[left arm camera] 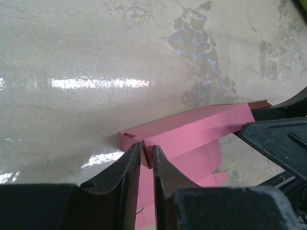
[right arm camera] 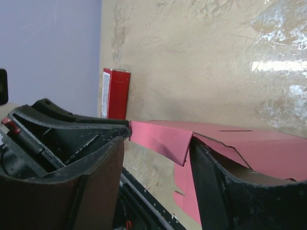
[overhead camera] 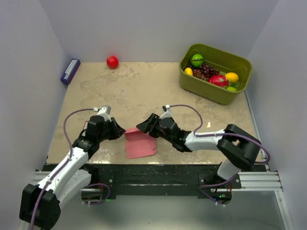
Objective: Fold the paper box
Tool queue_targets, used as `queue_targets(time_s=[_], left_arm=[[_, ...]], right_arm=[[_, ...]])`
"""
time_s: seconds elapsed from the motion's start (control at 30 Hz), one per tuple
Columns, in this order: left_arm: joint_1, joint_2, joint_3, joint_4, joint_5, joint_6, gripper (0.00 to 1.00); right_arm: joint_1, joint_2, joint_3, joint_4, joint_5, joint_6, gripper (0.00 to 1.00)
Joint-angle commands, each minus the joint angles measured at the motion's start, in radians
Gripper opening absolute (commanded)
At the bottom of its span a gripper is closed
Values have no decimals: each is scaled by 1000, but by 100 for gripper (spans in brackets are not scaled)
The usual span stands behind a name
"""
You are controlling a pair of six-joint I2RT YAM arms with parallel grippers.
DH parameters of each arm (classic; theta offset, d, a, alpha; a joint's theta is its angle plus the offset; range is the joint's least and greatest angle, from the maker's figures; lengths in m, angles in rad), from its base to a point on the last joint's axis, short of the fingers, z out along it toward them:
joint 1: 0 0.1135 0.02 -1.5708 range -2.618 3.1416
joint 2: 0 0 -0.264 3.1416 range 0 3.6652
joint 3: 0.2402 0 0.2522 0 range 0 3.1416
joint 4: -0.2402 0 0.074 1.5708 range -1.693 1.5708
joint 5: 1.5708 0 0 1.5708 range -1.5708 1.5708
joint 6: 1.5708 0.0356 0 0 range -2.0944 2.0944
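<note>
holding fruit (overhead camera: 207,72), green basket (overhead camera: 206,92) sits beyond paper box (overhead camera: 140,146).

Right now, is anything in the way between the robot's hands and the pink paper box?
No, nothing visible is in the way. The left gripper pinches one edge of the paper box, and the right gripper, open, straddles its raised fold on the other side.

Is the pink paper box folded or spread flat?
Partly folded: one long panel of the paper box stands up along a crease, pinched by the left hand; the rest lies flat on the table.
</note>
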State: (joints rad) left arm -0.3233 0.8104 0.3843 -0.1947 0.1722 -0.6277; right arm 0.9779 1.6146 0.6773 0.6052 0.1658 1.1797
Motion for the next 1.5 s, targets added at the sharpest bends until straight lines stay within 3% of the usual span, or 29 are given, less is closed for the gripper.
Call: queue_targets(time_s=[0.0, 0.17, 0.3, 0.47, 0.57, 0.67, 0.83, 0.97, 1.17, 1.3, 1.47], left_arm=[[-5, 33, 65, 80, 53, 17, 33], [-5, 50, 148, 57, 7, 66, 56], [-6, 16, 185, 26, -57, 115, 60], [-39, -51, 165, 83, -39, 132, 58], [-144, -74, 140, 135, -69, 141, 57], [-320, -54, 114, 219, -117, 148, 57], [-522, 73, 87, 369, -169, 161, 56], [-678, 173, 88, 481, -237, 155, 55], [-718, 351, 45, 636, -201, 67, 50], [-720, 400, -44, 753, -210, 10, 45], [-718, 409, -73, 726, -269, 5, 42]], right_arm=[[11, -117, -19, -83, 44, -95, 63], [16, -247, -54, -260, 139, -166, 65], [18, -318, -91, -344, 196, -209, 65], [16, -317, -87, -442, 183, -245, 67], [16, -326, -111, -453, 176, -239, 70], [18, -343, -102, -531, 201, -239, 73], [16, -429, -87, -659, 228, -279, 81], [16, -519, -104, -731, 236, -296, 82], [16, -588, -79, -847, 230, -376, 77], [18, -620, -68, -872, 201, -423, 67], [18, -599, -82, -832, 149, -463, 54]])
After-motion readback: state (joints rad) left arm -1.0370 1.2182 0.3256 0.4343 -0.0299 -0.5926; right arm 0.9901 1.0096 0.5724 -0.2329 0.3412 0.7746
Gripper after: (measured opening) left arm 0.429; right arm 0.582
